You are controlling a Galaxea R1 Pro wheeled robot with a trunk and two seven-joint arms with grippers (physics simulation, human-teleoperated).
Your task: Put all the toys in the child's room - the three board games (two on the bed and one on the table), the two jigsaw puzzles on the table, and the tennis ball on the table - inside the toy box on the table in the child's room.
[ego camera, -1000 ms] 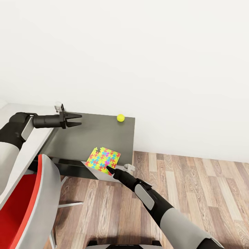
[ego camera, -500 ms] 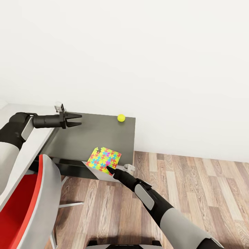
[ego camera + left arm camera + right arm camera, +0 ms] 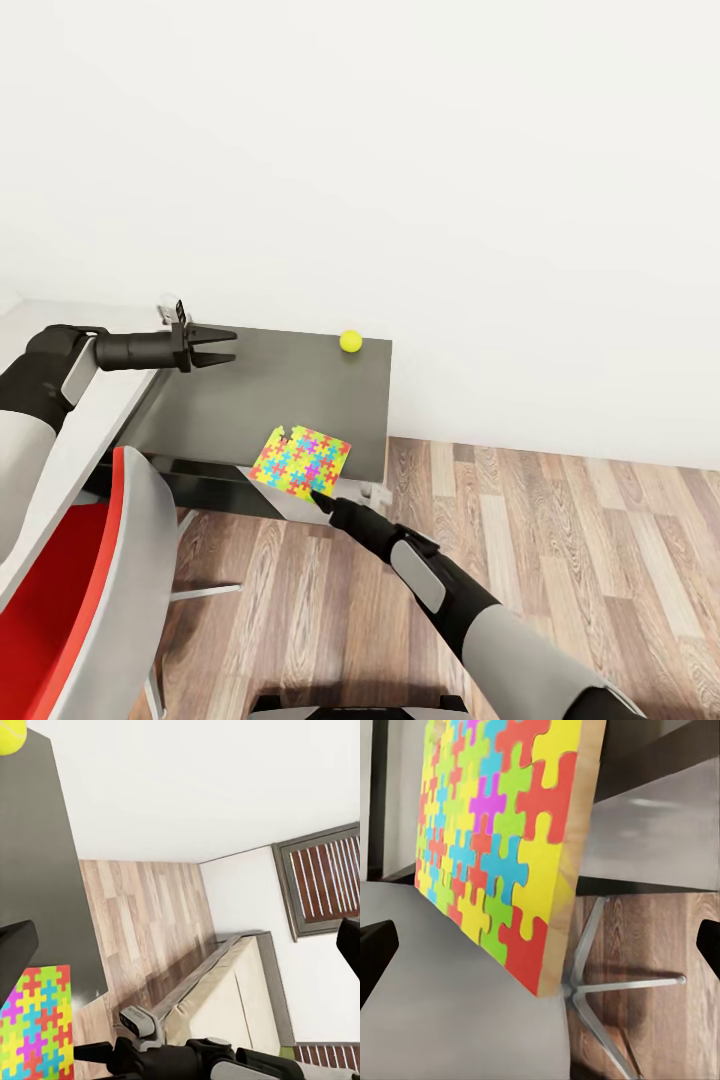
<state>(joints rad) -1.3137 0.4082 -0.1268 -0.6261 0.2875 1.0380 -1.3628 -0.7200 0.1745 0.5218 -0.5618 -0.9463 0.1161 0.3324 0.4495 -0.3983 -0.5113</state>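
One jigsaw puzzle (image 3: 300, 460) lies at the front edge of the table's dark grey section (image 3: 270, 390), one corner past the edge. My right gripper (image 3: 322, 497) is open just in front of that near edge; in the right wrist view the puzzle (image 3: 487, 832) sits between the spread fingers (image 3: 375, 945). The yellow tennis ball (image 3: 350, 341) rests at the table's back right corner. My left gripper (image 3: 215, 347) hovers open and empty over the table's back left. The left wrist view takes in the ball (image 3: 9, 735) and puzzle (image 3: 34, 1020). The toy box and board games are out of view.
A red chair (image 3: 70, 600) with a grey back stands at the left, close to the pale grey desk top (image 3: 80, 420); its star base (image 3: 600, 986) is on the wood floor in front of the table. Wood floor (image 3: 560, 520) lies to the right. The bed (image 3: 232, 997) and a window (image 3: 330, 877) are farther off.
My right gripper has drawn back slightly toward me, from over the puzzle's near corner to just off its edge. The left arm, puzzle and ball have stayed put.
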